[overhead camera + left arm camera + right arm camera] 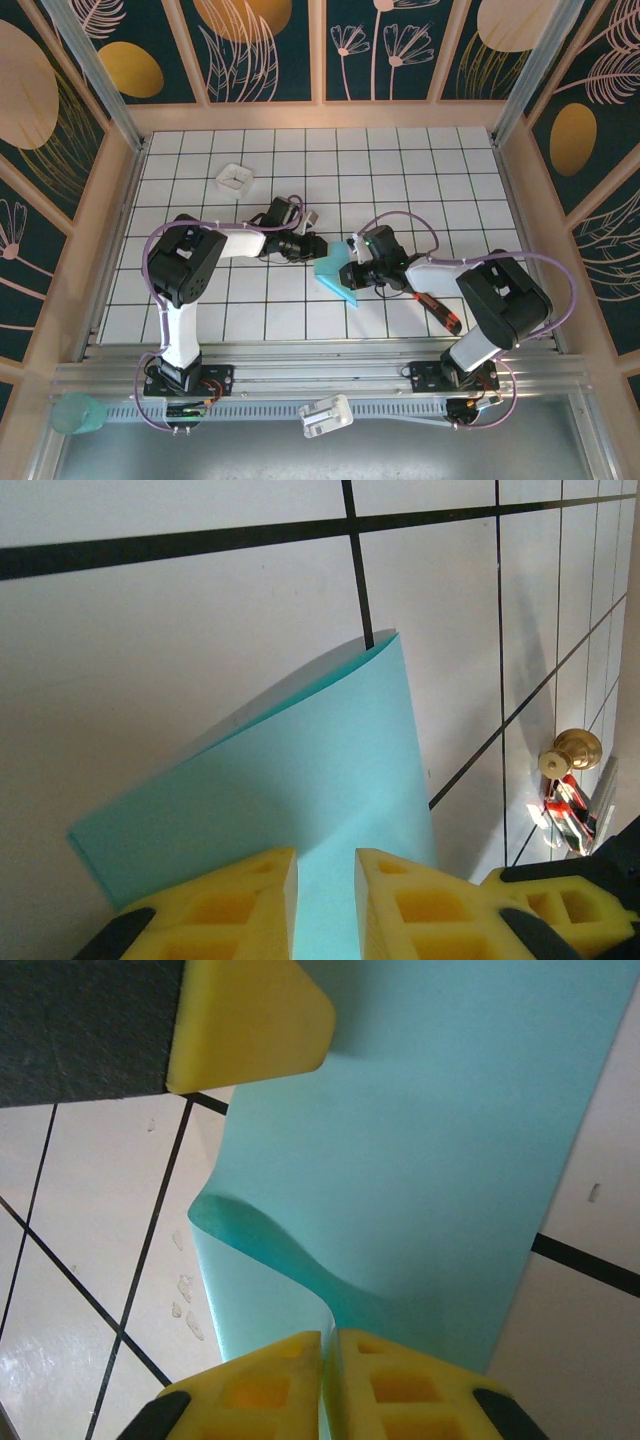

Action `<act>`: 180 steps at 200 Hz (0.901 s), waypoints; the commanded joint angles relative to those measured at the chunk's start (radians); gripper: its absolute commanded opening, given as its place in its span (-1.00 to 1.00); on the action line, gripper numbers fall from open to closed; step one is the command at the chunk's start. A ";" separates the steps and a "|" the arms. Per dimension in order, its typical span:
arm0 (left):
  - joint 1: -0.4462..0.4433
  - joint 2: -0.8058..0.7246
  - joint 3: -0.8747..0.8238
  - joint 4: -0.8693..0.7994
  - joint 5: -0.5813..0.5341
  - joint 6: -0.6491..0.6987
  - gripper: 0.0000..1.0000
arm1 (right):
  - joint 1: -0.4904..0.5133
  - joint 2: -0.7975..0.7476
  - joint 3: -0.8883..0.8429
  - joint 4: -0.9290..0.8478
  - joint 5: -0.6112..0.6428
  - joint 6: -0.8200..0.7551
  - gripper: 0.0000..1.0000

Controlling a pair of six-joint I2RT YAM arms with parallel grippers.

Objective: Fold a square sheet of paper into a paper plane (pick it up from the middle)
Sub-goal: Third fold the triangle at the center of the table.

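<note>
The turquoise square sheet of paper (333, 275) lies folded over on the grid table between both arms, its upper layer bulging up in a curl (270, 1240). My right gripper (328, 1338) is shut on the near edge of the sheet (430, 1160), with the paper running in between its yellow fingers. My left gripper (325, 855) stands over the sheet (300, 770) with a narrow gap between its jaws and paper showing through the gap. One left fingertip (250, 1020) rests on the sheet's far part. In the top view the left gripper (318, 248) and right gripper (352, 268) face each other across the paper.
A red-and-black pen-like tool (440, 310) lies on the table under the right arm's forearm. A small white square tray (236, 177) sits at the back left. Wooden walls (120, 200) enclose the grid table.
</note>
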 commanded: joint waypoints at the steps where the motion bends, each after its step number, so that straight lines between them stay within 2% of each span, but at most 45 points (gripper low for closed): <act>1: -0.006 0.054 0.003 -0.038 -0.033 0.034 -0.53 | -0.013 0.009 0.024 -0.011 -0.015 -0.022 -0.72; 95: -0.005 0.050 0.004 -0.041 -0.036 0.034 -0.54 | -0.067 -0.041 -0.007 0.017 -0.107 0.005 -0.58; 162: -0.006 0.050 0.007 -0.048 -0.042 0.040 -0.55 | -0.082 -0.057 -0.032 0.038 -0.145 0.028 -0.57; 180: -0.006 0.051 0.007 -0.050 -0.042 0.041 -0.55 | -0.082 -0.059 -0.037 0.046 -0.148 0.031 -0.65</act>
